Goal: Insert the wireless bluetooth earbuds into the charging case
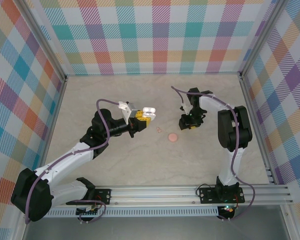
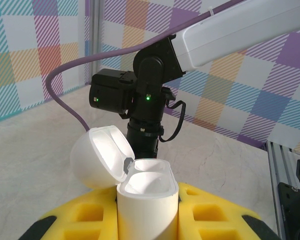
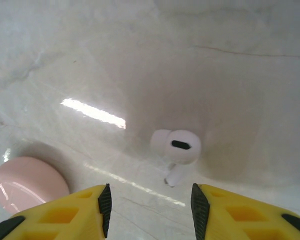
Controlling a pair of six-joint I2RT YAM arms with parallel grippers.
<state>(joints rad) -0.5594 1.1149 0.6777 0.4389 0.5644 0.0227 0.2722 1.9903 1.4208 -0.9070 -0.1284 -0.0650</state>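
Right gripper (image 3: 150,207) hangs with jaws apart over one earbud (image 3: 176,150) lying on the table (image 3: 215,60) near the pink disc (image 3: 27,187). It should centre on the bulb before closing. Left gripper (image 1: 148,115), farther from that disc, clamps the open-lidded charging case (image 2: 149,196).

A robot lab cell: plaid walls (image 1: 160,35), aluminium rails (image 1: 165,192), marble-look tabletop (image 1: 140,165).

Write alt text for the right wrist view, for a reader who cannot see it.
A white earbud lies on the pale marbled table, just ahead of the right gripper, whose yellow fingers stand open with nothing between them. A flat pink disc rests at the lower left.
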